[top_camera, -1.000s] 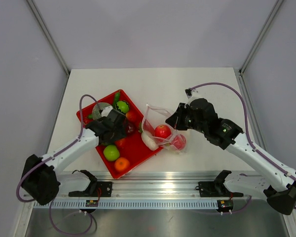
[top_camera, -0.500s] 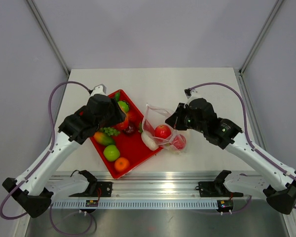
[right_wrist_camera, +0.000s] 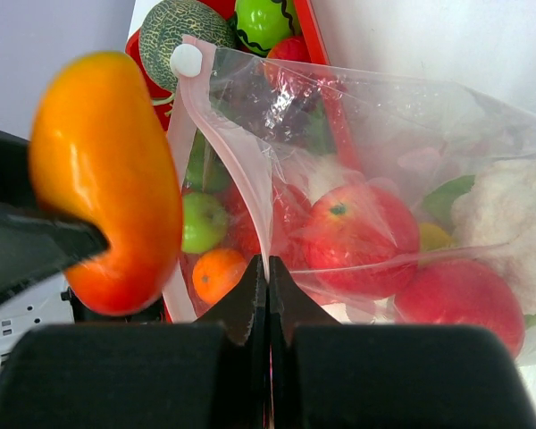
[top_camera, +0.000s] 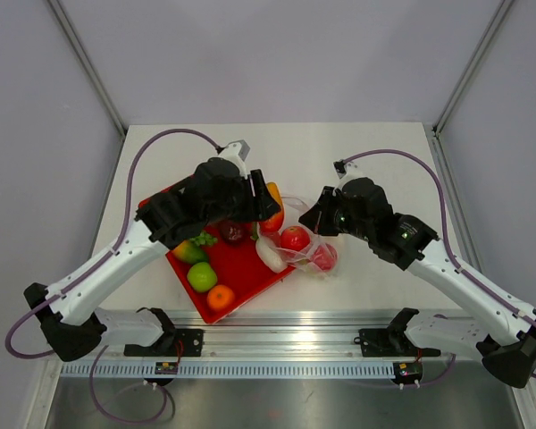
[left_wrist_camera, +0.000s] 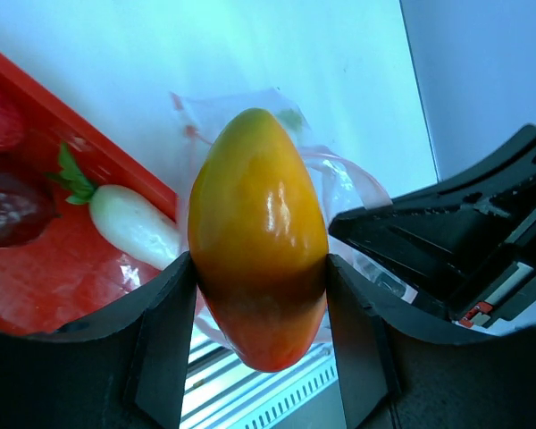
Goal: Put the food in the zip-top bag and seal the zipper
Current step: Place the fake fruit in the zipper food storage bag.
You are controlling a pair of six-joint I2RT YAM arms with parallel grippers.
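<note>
White table (top_camera: 357, 143): L claw (left_wrist_camera: 259, 281) clenched on mango (left_wrist_camera: 257, 214) near zip-top bag (right_wrist_camera: 384, 116); R claw (right_wrist_camera: 266, 279) pinching its rim.

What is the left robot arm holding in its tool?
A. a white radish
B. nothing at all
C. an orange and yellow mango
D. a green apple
C: the left tool is shut on the orange and yellow mango, with one finger pressed against each side of it.
</note>
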